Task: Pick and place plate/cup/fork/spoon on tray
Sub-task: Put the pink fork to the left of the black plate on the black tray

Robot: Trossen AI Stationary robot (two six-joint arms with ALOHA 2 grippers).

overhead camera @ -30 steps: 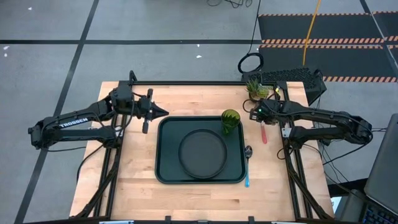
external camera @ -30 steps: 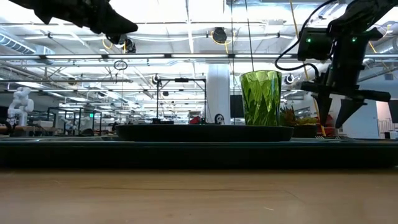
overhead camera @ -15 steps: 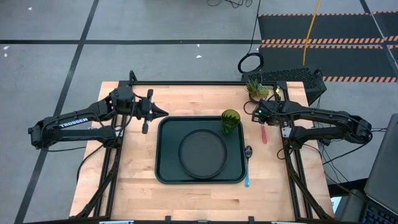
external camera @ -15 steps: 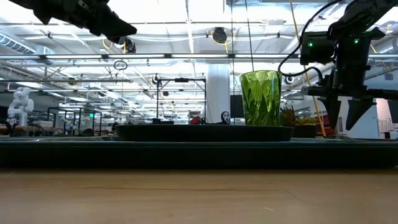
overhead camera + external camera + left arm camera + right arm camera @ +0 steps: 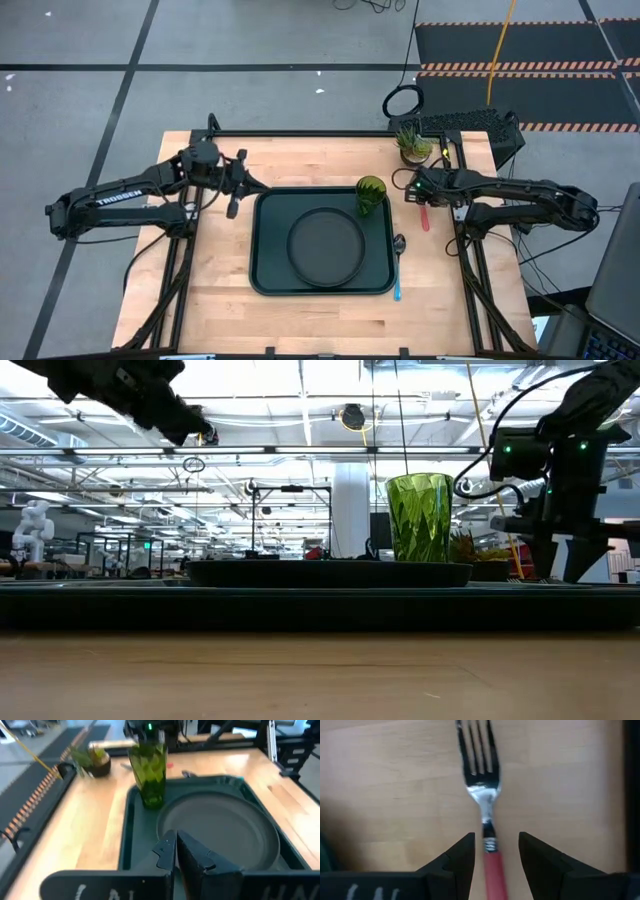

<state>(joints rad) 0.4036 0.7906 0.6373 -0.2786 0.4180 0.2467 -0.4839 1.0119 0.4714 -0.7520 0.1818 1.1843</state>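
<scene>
The dark green tray point(image 5: 258, 240) lies mid-table. The dark plate point(image 5: 325, 247) lies flat on it, and the green cup point(image 5: 371, 193) stands upright in its far right corner. The fork point(image 5: 425, 216) lies flat on the wood to the right of the tray. My right gripper point(image 5: 422, 193) is open and points down over it. Its fingers stand on either side of the red handle's tine end point(image 5: 491, 851) without touching. The blue-handled spoon point(image 5: 398, 268) lies along the tray's right edge. My left gripper point(image 5: 260, 185) is shut and empty, up in the air by the tray's far left corner.
A small potted grassy plant point(image 5: 412, 146) stands at the table's far right, beyond the fork. Bare wood lies to the left of the tray and along the near edge. Black frame rails run along both sides of the table.
My right gripper has gone down and a little toward the table's near right. It now sits low over the fork and has stayed open. My left gripper has gone down slightly. The plate, cup, fork and spoon have not moved.
</scene>
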